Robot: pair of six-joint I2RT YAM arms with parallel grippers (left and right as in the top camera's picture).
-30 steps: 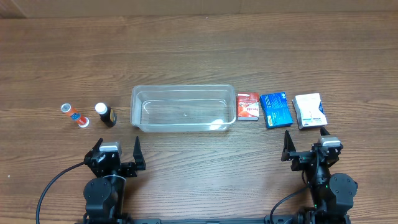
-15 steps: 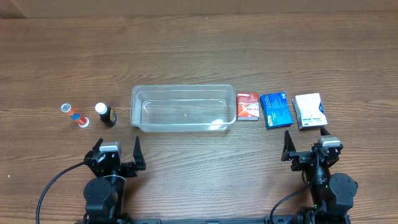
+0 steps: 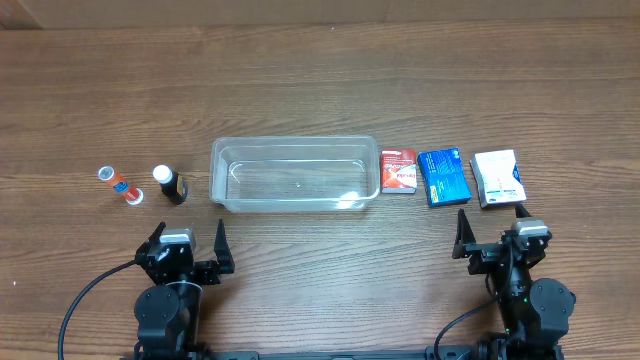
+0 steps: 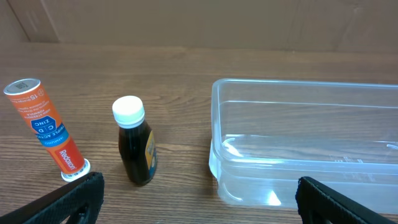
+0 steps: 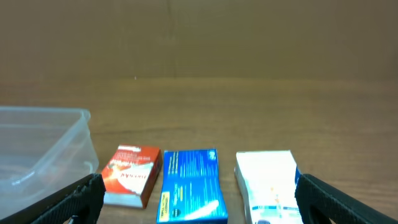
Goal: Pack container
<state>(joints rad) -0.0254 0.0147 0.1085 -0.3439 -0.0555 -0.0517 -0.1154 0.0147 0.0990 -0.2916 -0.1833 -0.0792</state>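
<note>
Container (image 3: 213,172) lies mid-table. Left gripper (image 3: 188,232) sits near its robot-side left corner, apart from it, jaws spread, nothing held. Right gripper (image 3: 492,225) sits well off its right end, jaws likewise spread.

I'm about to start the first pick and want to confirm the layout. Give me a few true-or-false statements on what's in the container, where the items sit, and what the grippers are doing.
1. The container is empty. True.
2. The dark bottle stands upright with its cap on. True.
3. The red box lies left of the container. False: it lies just off the container's right end, next to the blue box.
4. The left gripper holds the orange tube. False: it is open and holds nothing; the tube rests on the table, apart from it.
5. The right gripper is open. True.
</note>
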